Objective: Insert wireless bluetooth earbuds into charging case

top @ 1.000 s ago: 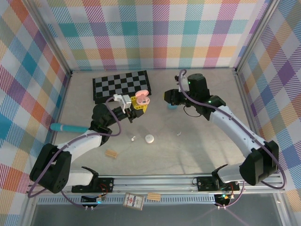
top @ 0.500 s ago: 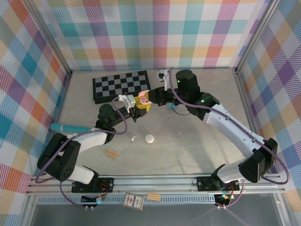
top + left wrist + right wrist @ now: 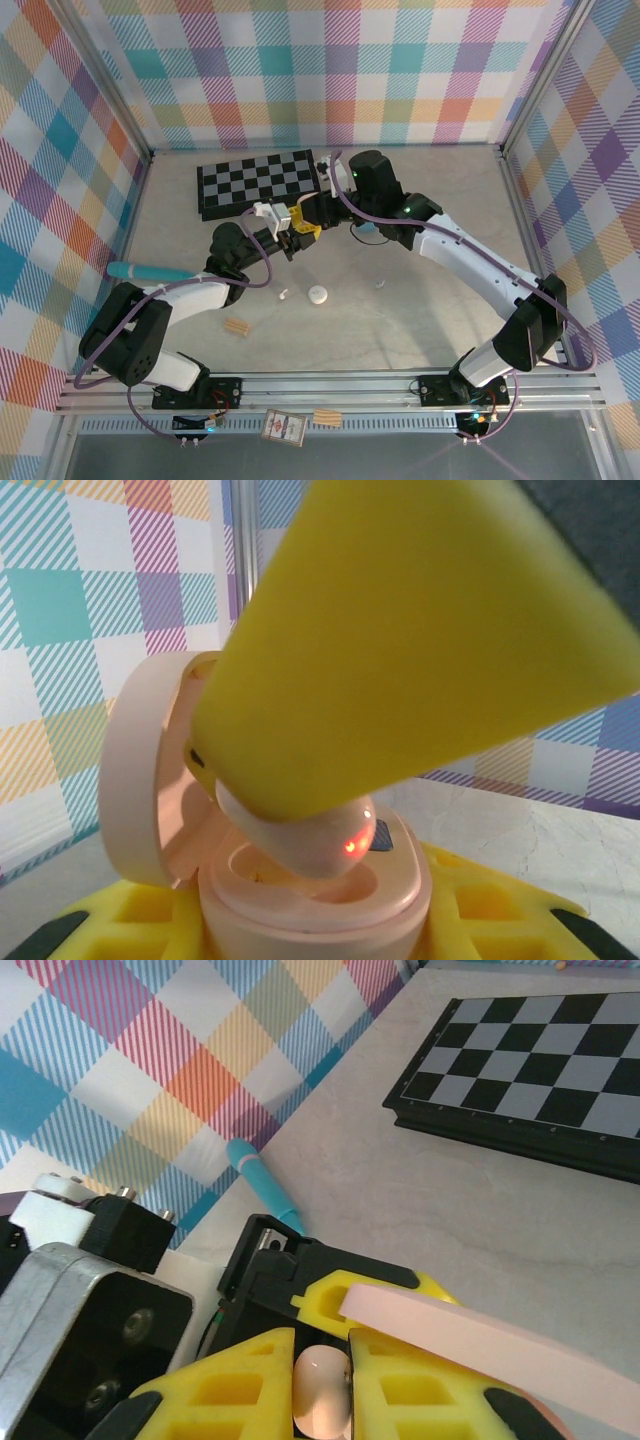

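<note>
top external: above and behind the 2 arm bases, looking down, wide over the whole table (image 3: 420, 330).
left wrist: just behind the left gripper (image 3: 290, 222), facing forward, very close to the charging case (image 3: 300, 910).
right wrist: just behind the right gripper (image 3: 321, 1355), facing down and forward, close on the earbud (image 3: 320, 1400).
shared: charging case in both wrist views; chessboard (image 3: 260, 180) and pen (image 3: 145, 271) in top external and right wrist.
</note>
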Controlling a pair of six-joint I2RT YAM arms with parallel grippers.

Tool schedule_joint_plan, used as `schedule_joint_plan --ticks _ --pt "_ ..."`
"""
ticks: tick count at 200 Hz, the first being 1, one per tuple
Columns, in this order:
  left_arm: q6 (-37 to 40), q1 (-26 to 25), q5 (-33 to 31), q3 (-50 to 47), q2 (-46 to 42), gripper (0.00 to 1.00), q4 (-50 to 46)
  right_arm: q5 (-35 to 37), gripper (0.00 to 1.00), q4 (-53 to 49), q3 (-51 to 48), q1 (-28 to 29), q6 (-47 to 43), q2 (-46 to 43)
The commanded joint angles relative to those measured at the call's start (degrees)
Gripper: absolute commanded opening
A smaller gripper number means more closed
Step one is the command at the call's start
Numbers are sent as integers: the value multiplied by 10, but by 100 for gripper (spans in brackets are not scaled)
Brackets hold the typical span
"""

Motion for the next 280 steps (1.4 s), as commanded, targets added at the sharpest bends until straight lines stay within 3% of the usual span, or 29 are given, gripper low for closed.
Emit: schedule_joint_plan --ticks 1,131,280 --pt "0 -5 -2 8 -15 32 29 15 18 -4 13 5 -12 2" --pt "-21 -5 -18 23 -16 32 11 1 21 -4 -1 7 5 9" --pt "-20 -8 -1 24 -31 32 1 60 30 -28 25 6 -12 3"
